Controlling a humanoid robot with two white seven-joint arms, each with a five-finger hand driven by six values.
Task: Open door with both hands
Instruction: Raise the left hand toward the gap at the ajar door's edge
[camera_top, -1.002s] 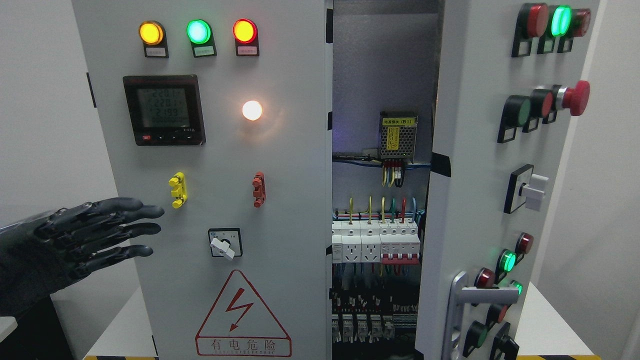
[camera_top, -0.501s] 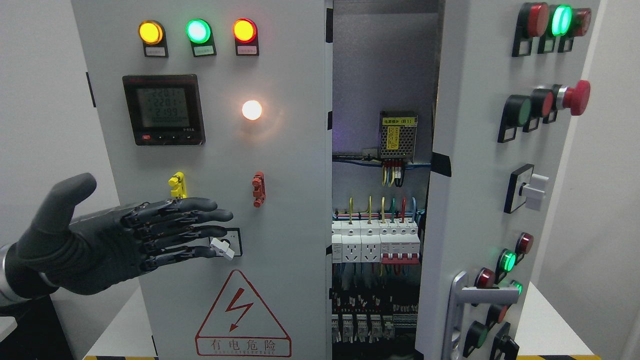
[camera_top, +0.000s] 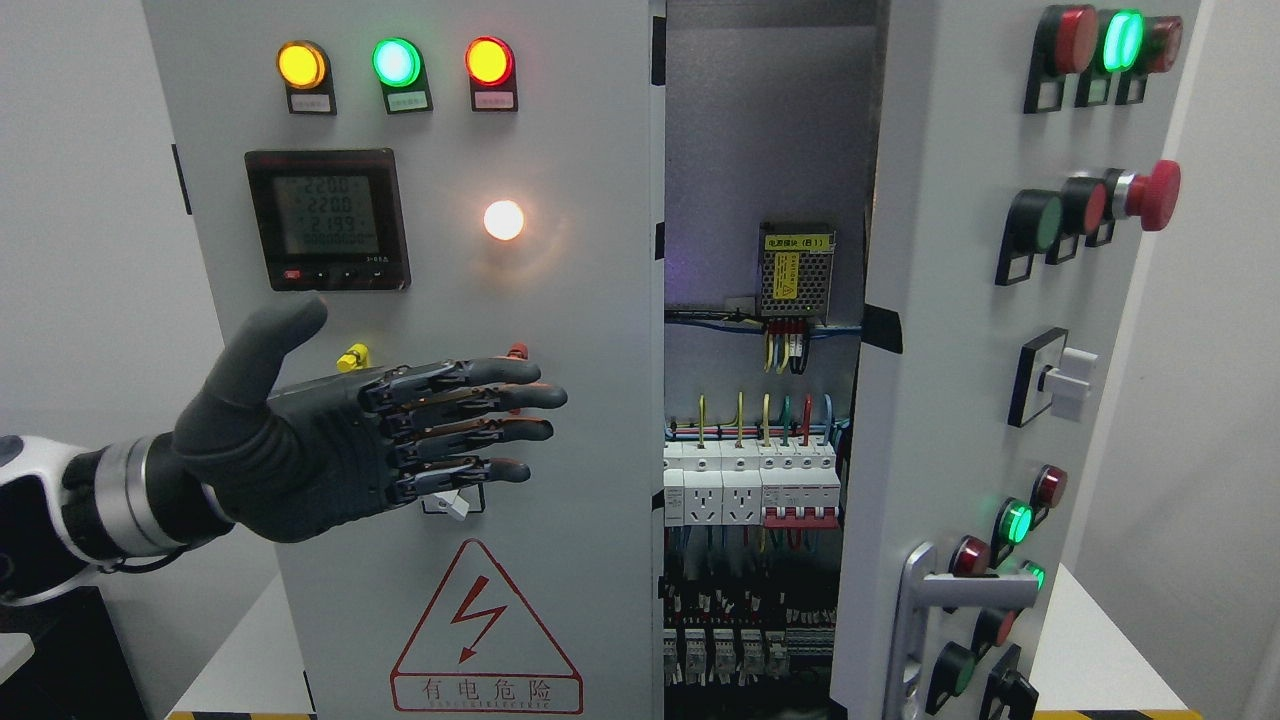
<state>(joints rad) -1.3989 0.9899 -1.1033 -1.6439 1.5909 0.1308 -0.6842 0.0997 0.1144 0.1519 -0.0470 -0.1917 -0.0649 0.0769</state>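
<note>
My left hand (camera_top: 370, 440): fingers spread flat, holding nothing.
Left door (camera_top: 420, 300): I should hook its right edge, pulling gently.

Grey cabinet door (camera_top: 580, 420) — amber, green, red lamps (camera_top: 396, 62); red-outlined warning triangle (camera_top: 485, 625); dark grey hand (camera_top: 340, 450).

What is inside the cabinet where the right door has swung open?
Inside the cabinet: a metal power supply with a yellow label, coloured wires below it, then a breaker row and more terminals lower down. The closed left door hides everything behind it.
</note>
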